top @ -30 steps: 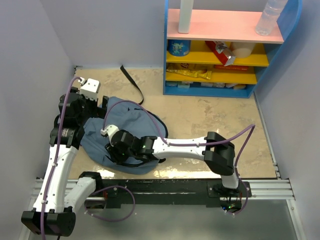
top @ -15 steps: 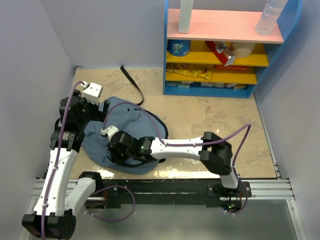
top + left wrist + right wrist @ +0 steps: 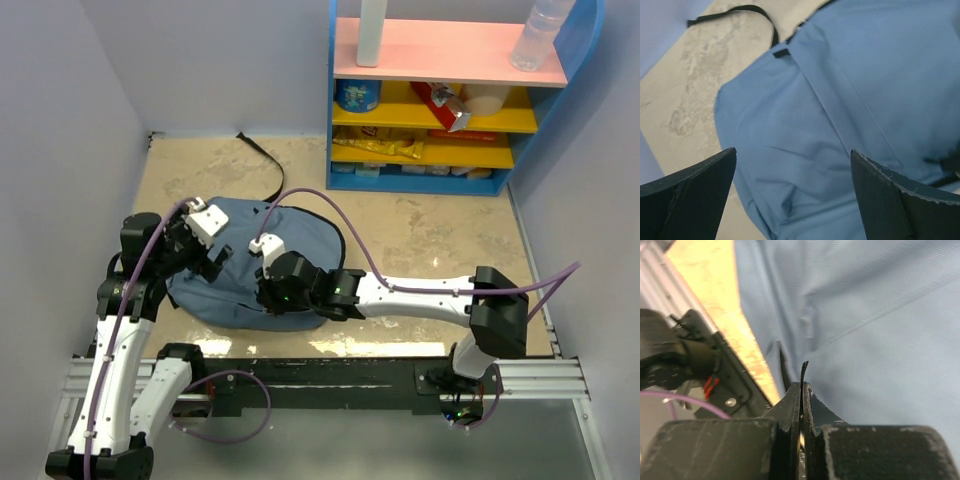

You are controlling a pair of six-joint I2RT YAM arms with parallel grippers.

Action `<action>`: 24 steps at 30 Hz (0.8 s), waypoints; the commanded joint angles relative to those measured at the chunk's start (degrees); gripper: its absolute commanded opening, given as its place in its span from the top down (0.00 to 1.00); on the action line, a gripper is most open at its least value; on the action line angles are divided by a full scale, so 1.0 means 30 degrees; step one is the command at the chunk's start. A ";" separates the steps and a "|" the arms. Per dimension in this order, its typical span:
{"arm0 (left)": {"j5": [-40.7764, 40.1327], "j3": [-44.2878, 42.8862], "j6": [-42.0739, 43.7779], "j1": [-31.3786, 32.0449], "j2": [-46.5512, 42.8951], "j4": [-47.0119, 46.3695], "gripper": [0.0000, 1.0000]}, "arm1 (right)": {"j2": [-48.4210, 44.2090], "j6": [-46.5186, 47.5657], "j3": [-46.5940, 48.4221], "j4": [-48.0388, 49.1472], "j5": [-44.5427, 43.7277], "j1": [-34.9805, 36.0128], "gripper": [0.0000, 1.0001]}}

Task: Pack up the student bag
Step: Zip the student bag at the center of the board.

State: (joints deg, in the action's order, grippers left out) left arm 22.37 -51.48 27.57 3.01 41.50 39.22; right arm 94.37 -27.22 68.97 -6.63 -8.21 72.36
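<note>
The student bag point(image 3: 300, 235) is a slate-blue fabric backpack lying flat at the left-centre of the table, and it fills the left wrist view point(image 3: 855, 75) and the right wrist view point(image 3: 880, 315). My right gripper point(image 3: 266, 300) point(image 3: 802, 385) is at the bag's near edge, shut on a thin black tab point(image 3: 803, 371) that sticks up between the fingertips. My left gripper point(image 3: 205, 255) point(image 3: 792, 150) hovers open over the bag's left part, with only fabric below it. No books show.
A loose black strap point(image 3: 265, 165) trails from the bag toward the back wall. A blue shelf unit point(image 3: 440, 100) with snacks and bottles stands at the back right. The metal base rail point(image 3: 330, 375) runs along the near edge, close to the bag.
The right gripper has shut on the black tab and moved right, dragging the bag rightward and flatter. The left gripper has swung nearer and to the right over the bag, still open.
</note>
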 commanded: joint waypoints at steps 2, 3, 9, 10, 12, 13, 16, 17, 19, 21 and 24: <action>0.4198 0.0373 0.6586 -0.0094 -0.0471 0.5347 0.00 | -0.1162 -0.0154 -0.0724 0.1771 -0.1570 -0.0768 1.00; 0.5160 0.0461 0.7122 -0.0094 -0.0588 0.5905 0.00 | -0.1192 -0.0183 -0.0753 0.1772 -0.1716 -0.0828 1.00; 0.6865 0.2130 1.1164 -0.0094 -0.1936 0.7431 0.00 | -0.1776 -0.0651 -0.0987 0.1713 -0.1954 -0.1735 1.00; 0.7130 0.2451 1.1692 -0.0094 -0.2082 0.7637 0.00 | -0.1836 -0.0768 -0.1133 0.1771 -0.1894 -0.1852 1.00; 0.7977 0.2717 1.2720 -0.0094 -0.2084 0.7552 0.00 | -0.1983 -0.1002 -0.1222 0.1859 -0.1660 -0.2087 1.00; 0.8302 0.2921 1.3100 -0.0094 -0.1852 0.7551 0.00 | -0.1983 -0.1091 -0.1309 0.1976 -0.1398 -0.2117 1.00; 0.9386 0.3099 1.3807 -0.0065 -0.0888 0.7025 0.00 | -0.1896 -0.1384 -0.1281 0.2122 -0.0813 -0.2146 1.00; 0.9679 0.3070 1.3865 -0.0064 -0.0593 0.6879 0.00 | -0.1837 -0.1501 -0.1310 0.2123 -0.0693 -0.2146 1.00; 1.0762 0.2807 1.4273 -0.0064 0.0342 0.7110 0.00 | -0.1837 -0.1765 -0.1426 0.2123 -0.0458 -0.2146 1.00; 1.1494 0.2776 1.4511 -0.0035 0.0785 0.6764 0.00 | -0.1895 -0.2027 -0.1515 0.2587 -0.0078 -0.2117 1.00; 1.1615 0.3213 1.3634 0.0403 0.1227 0.5245 0.00 | -0.1954 -0.2291 -0.1690 0.2768 0.0246 -0.2146 1.00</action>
State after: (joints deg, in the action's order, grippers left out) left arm 50.89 -42.52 67.22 3.11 44.29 60.49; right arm 90.98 -31.75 64.10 -4.01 -8.86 66.30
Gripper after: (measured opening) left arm 0.996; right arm 0.010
